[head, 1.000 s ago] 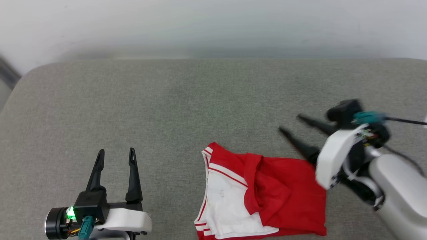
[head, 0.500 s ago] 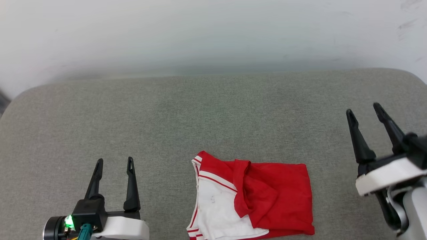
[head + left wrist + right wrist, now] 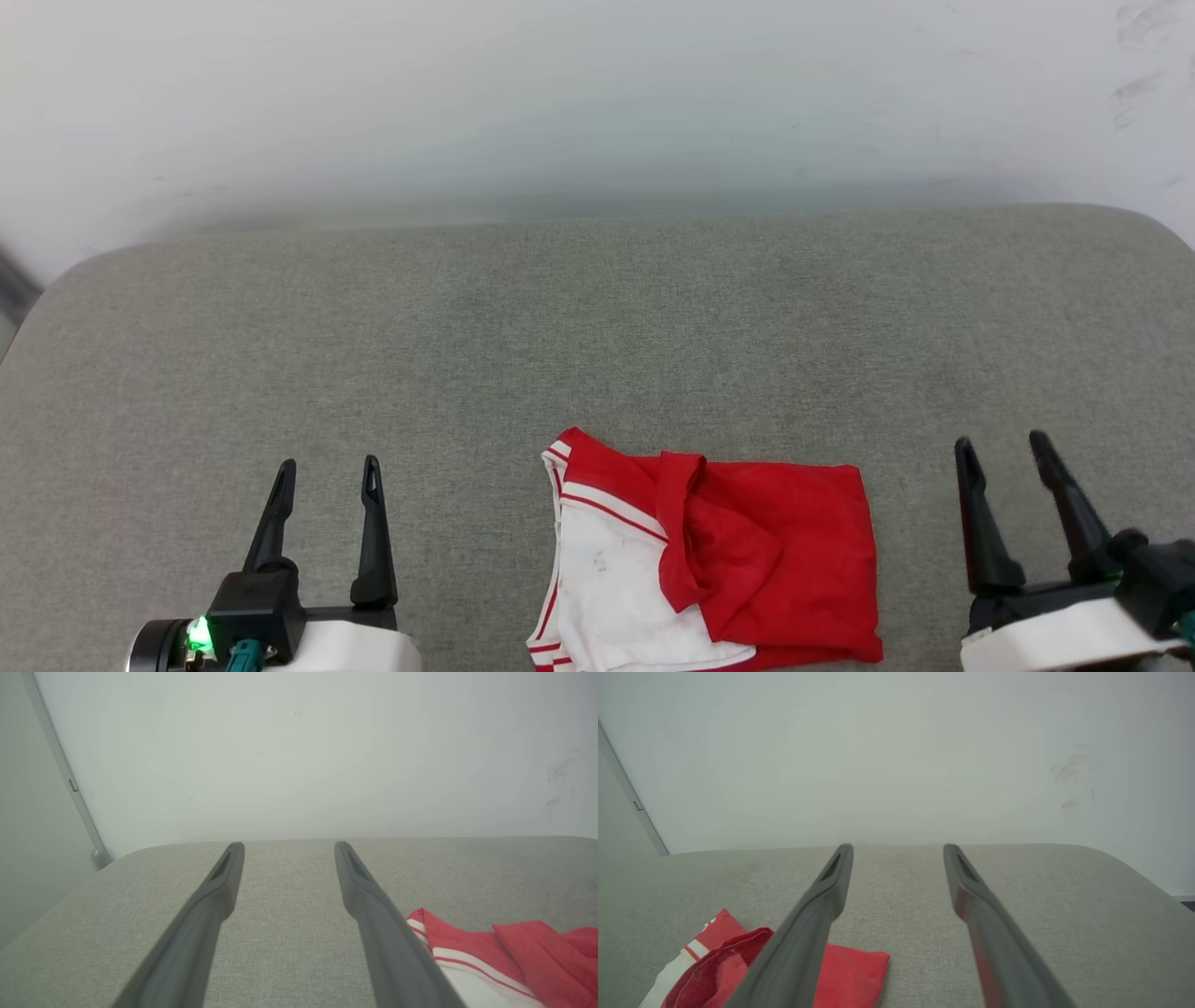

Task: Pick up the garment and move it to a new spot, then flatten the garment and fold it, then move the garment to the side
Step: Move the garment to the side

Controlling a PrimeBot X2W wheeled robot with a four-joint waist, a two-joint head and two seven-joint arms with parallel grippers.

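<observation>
Red-and-white garment [image 3: 719, 560] lies folded on grey cushion [image 3: 467, 373].

The garment [image 3: 709, 560], red with a white striped-trim sleeve, lies folded at the frame's lower centre.

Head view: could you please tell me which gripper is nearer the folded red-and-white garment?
The right gripper, at lower right: only a narrow gap separates it from the red-and-white jersey garment; the left gripper stands farther off.
</observation>
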